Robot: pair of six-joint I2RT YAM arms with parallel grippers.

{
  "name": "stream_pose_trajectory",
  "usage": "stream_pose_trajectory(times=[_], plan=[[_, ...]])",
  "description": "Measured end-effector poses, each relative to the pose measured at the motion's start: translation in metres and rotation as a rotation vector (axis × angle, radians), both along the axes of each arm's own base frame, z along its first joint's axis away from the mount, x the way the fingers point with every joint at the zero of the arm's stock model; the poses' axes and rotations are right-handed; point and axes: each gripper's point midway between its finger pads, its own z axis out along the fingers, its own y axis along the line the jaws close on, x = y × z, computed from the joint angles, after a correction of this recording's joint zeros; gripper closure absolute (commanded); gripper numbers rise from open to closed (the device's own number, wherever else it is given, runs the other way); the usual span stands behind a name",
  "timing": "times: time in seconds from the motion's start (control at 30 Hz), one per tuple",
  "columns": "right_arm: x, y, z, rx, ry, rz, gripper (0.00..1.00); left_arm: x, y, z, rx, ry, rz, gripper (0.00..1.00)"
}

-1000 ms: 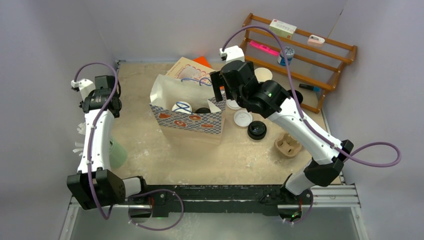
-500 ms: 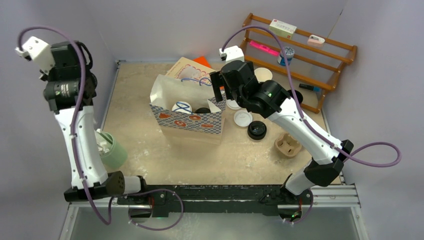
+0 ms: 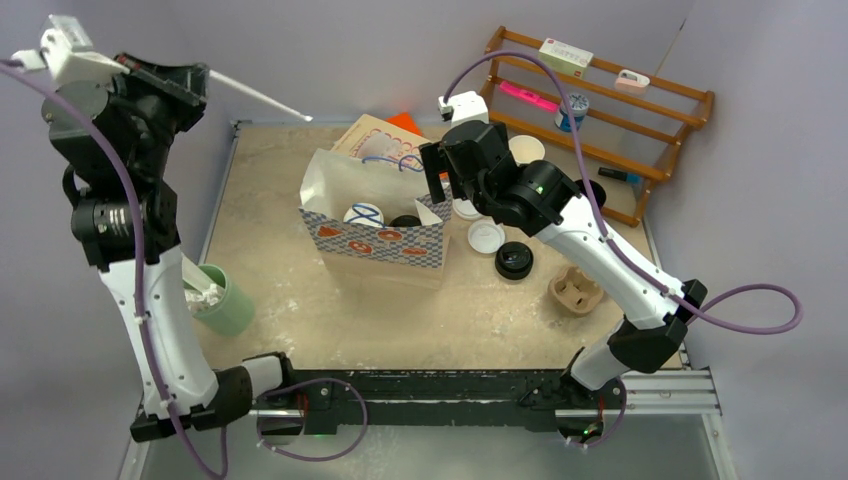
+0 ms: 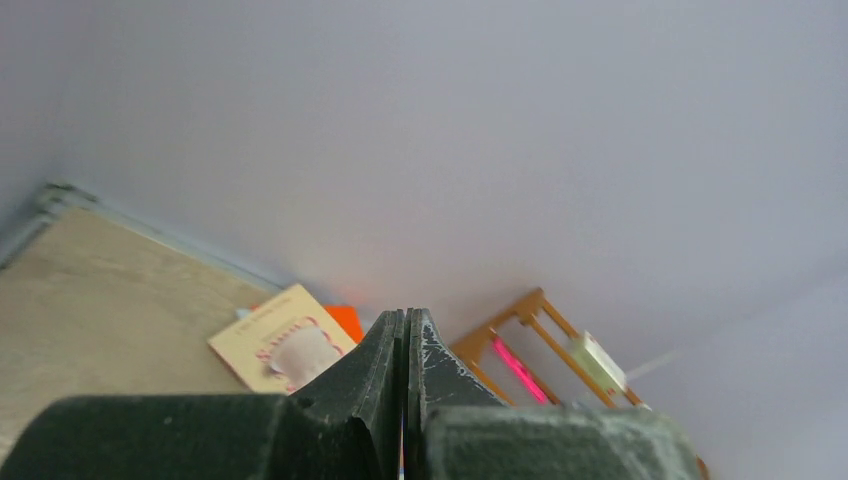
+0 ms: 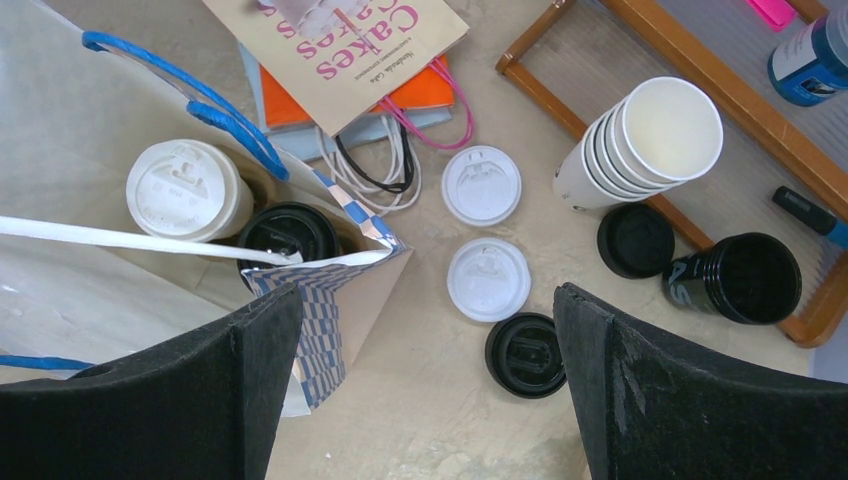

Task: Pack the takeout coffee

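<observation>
At frame centre, over bag (image 3: 372, 243): keep wide-open, empty right fingers (image 5: 660, 400) clear of rim, white-lid cup (image 5: 188, 190), black-lid cup (image 5: 290, 235). Upper left: left fingers (image 4: 390, 370) pinched shut, hold unclear.

white-lidded cup (image 5: 186, 190) and black-lidded cup (image 5: 290, 232) stand, seemingly touching, inside the open checked bag (image 5: 335, 300).

Around the bag (image 3: 380, 243) we see bare table (image 3: 300, 310) at 6 and 9 o'clock. Loose lids (image 3: 486, 236) block 3 o'clock, cup carrier (image 3: 575, 292) 4, green cup (image 3: 228, 308) 8. The right gripper (image 5: 428, 300) hangs spread over the bag's 3 o'clock rim; the left gripper (image 4: 406, 318) clamps a white stick (image 3: 260, 97) jutting high at 10.
</observation>
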Motion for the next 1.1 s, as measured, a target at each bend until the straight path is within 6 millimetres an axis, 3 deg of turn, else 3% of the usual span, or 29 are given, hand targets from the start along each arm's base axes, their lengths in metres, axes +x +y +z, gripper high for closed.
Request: stream_pose_trajectory(times=[0.1, 0.27, 0.67, 0.87, 0.9, 0.97, 1.1], plan=[[0.001, -0.001, 0.000, -0.003, -0.003, -0.005, 0.04, 0.017, -0.024, 0.002, -0.024, 0.003, -0.152, 1.00], [0.002, -0.005, 0.002, -0.013, -0.015, -0.028, 0.04, 0.036, -0.050, -0.032, -0.081, 0.134, -0.326, 1.00], [0.005, -0.012, 0.004, -0.027, -0.034, -0.062, 0.03, 0.014, -0.094, -0.085, -0.253, 0.250, -0.537, 1.00], [0.005, -0.012, 0.005, -0.024, -0.036, -0.063, 0.03, 0.018, -0.153, -0.128, -0.302, 0.332, -0.658, 1.00], [0.005, -0.012, 0.005, -0.024, -0.036, -0.063, 0.03, 0.019, -0.163, -0.138, -0.314, 0.349, -0.677, 0.87], [0.005, -0.012, 0.006, -0.025, -0.037, -0.065, 0.02, 0.023, -0.179, -0.157, -0.332, 0.377, -0.695, 0.45], [0.005, -0.013, 0.006, -0.022, -0.039, -0.070, 0.02, 0.035, -0.187, -0.176, -0.315, 0.414, -0.661, 0.28]])
